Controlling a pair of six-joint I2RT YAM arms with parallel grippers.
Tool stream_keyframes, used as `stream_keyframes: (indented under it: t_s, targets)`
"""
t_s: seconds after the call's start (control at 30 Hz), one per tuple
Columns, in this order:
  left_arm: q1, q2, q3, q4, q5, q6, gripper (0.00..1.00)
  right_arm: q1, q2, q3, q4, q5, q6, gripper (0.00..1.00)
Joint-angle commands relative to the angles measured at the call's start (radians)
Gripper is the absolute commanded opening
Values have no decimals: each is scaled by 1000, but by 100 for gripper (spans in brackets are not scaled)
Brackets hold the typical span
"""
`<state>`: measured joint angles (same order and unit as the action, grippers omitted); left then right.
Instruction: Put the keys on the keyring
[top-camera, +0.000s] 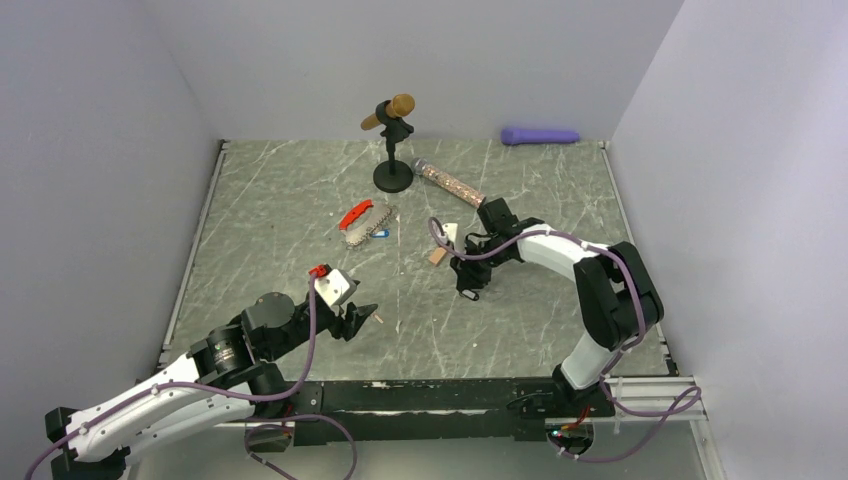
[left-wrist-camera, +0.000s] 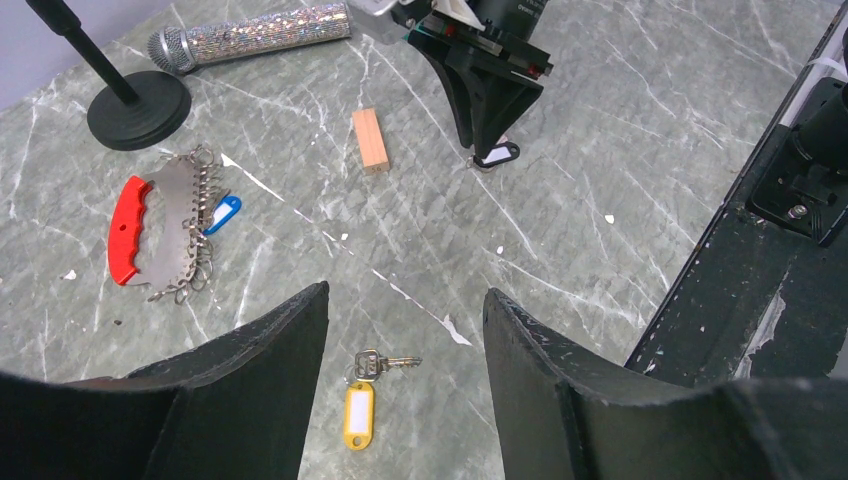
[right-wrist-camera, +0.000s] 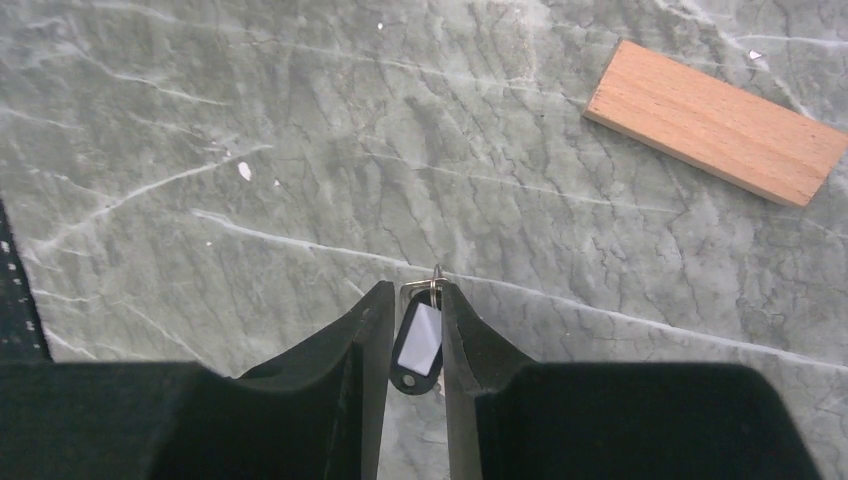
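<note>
The keyring (left-wrist-camera: 160, 225), a red grip on a silvery plate edged with rings, lies left of centre (top-camera: 362, 220). A blue-tagged key (left-wrist-camera: 223, 213) rests at its right edge. My left gripper (left-wrist-camera: 405, 295) hangs open above a yellow-tagged key (left-wrist-camera: 360, 410) that lies flat on the table well below its fingers, touching neither. My right gripper (right-wrist-camera: 415, 290) points down at mid table (top-camera: 470, 290), its jaws a little apart. A black-tagged key (right-wrist-camera: 418, 340) lies between them, with a gap on its left side and its ring against the right finger.
A tan wooden block (left-wrist-camera: 370, 138) lies just behind the right gripper. A glittery microphone (top-camera: 450, 183), a black stand (top-camera: 393, 177) carrying a wooden microphone, and a purple cylinder (top-camera: 540, 135) sit at the back. The black front rail (left-wrist-camera: 760, 260) runs along the near edge.
</note>
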<state>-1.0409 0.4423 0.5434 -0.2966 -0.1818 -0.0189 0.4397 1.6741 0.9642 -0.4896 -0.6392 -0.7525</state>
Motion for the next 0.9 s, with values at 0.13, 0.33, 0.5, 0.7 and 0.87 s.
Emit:
stream_keyframes:
  t_s: [0.13, 0.33, 0.5, 0.7, 0.87]
  targets:
    - [4, 4, -6, 39, -21, -3, 63, -53, -48, 41, -32, -156, 33, 30]
    - [14, 37, -3, 32, -54, -30, 73, -74, -53, 76, -95, -209, 4, 38]
    - [212, 113, 31, 20, 54, -93, 90, -127, -59, 181, -240, -294, -29, 51]
    - [547, 301, 106, 55, 365, -167, 94, -255, -197, 140, -228, -408, -8, 56]
    - [724, 521, 233, 52, 589, -178, 99, -357, -336, 66, -113, -454, 71, 64]
